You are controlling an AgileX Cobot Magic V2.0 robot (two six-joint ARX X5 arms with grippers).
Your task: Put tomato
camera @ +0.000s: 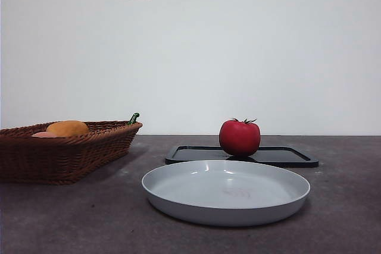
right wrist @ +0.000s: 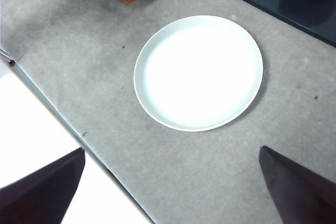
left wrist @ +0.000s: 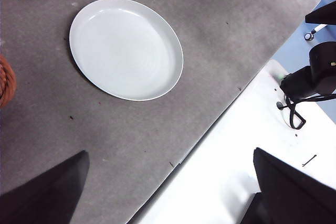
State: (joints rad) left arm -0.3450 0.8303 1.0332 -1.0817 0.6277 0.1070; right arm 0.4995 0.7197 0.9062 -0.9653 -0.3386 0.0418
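Tomato (camera: 239, 138) upright on black tray (camera: 286, 156), at 12 o'clock from empty plate (camera: 226, 191). Left hand (left wrist: 168, 192), right hand (right wrist: 170, 190): spread wide, empty, waiting above bench (camera: 345, 218).

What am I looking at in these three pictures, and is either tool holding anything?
It is a two-armed robot at a table. One picture looks level across the table; the other two come from cameras on each wrist, looking down. The dark wedges at their bottom edges are the left tool and right tool, both open and holding nothing. On the table: a red tomato sitting on a black tray, an empty grey plate in front of it, and a wicker basket with fruit.
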